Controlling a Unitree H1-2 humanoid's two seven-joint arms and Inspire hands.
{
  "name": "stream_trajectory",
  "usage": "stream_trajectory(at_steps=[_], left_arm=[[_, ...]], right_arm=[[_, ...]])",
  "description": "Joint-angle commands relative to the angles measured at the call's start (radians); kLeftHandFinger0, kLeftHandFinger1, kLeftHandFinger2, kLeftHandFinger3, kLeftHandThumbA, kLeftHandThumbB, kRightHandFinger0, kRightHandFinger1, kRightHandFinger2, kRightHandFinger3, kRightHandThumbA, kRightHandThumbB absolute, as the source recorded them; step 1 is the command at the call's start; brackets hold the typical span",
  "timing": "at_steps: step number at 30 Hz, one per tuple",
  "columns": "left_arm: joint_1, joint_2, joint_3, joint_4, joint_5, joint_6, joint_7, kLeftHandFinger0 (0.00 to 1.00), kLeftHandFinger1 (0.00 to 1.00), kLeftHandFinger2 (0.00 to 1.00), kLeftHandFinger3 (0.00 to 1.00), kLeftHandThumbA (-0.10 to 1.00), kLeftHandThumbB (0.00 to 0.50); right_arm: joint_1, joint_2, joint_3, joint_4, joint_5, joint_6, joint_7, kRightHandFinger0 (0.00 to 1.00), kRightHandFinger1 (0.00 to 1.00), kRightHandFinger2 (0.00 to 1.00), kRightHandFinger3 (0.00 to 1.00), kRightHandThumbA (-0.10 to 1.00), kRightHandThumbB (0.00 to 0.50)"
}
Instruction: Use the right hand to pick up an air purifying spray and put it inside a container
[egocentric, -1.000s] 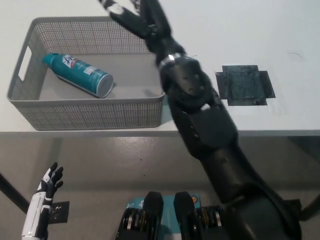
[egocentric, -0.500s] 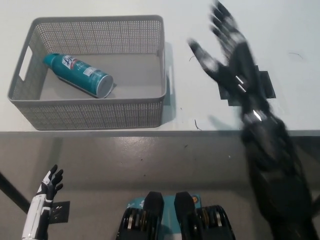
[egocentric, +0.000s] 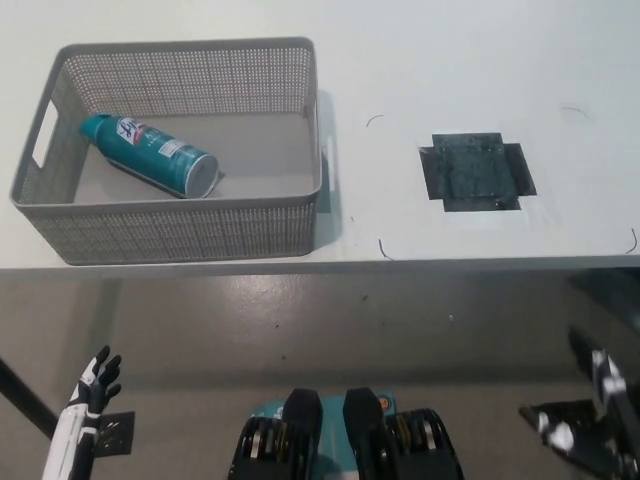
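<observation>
A teal air purifying spray can (egocentric: 150, 155) lies on its side inside the grey mesh basket (egocentric: 190, 225) at the table's left. My black right hand (egocentric: 595, 415) hangs low at the bottom right, below the table edge, far from the basket, fingers apart and empty. At the lower left my white left hand (egocentric: 85, 405) rests beside the body, open with nothing in it.
A black square patch (egocentric: 475, 170) is taped on the white table (egocentric: 420, 60) right of the basket. The table's front edge runs across the middle of the view, with grey floor (egocentric: 330, 320) below it.
My right arm has pulled back from above the basket, swung right over the table and dropped below its edge. The spray can stays in the basket.
</observation>
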Motion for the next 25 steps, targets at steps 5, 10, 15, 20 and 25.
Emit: stream_trajectory(at_steps=[5, 10, 15, 20, 25], left_arm=[[0.005, 0.004, 0.043, -0.014, -0.012, -0.064, 0.038, 1.00, 1.00, 1.00, 1.00, 1.00, 0.186], [0.006, 0.002, 0.049, 0.001, -0.001, -0.093, 0.039, 1.00, 1.00, 1.00, 1.00, 1.00, 0.202], [0.012, 0.007, 0.037, -0.012, 0.028, -0.081, 0.030, 1.00, 1.00, 1.00, 1.00, 1.00, 0.193], [-0.001, 0.009, 0.032, -0.003, 0.038, -0.098, 0.031, 1.00, 1.00, 1.00, 1.00, 1.00, 0.243], [0.005, 0.009, 0.031, -0.004, 0.052, -0.096, 0.035, 1.00, 1.00, 1.00, 1.00, 1.00, 0.217]], right_arm=[[-0.082, 0.006, -0.046, 0.111, 0.151, -0.126, 0.074, 1.00, 1.00, 1.00, 1.00, 1.00, 0.347], [-0.067, 0.015, -0.054, 0.071, 0.159, -0.083, 0.089, 1.00, 1.00, 1.00, 1.00, 0.98, 0.374], [-0.077, 0.021, -0.060, 0.072, 0.137, -0.080, 0.084, 1.00, 1.00, 1.00, 1.00, 0.97, 0.359], [-0.089, 0.023, -0.070, 0.079, 0.121, -0.076, 0.077, 1.00, 1.00, 1.00, 1.00, 0.99, 0.355], [-0.079, 0.027, -0.074, 0.079, 0.110, -0.085, 0.071, 1.00, 1.00, 1.00, 1.00, 1.00, 0.331]])
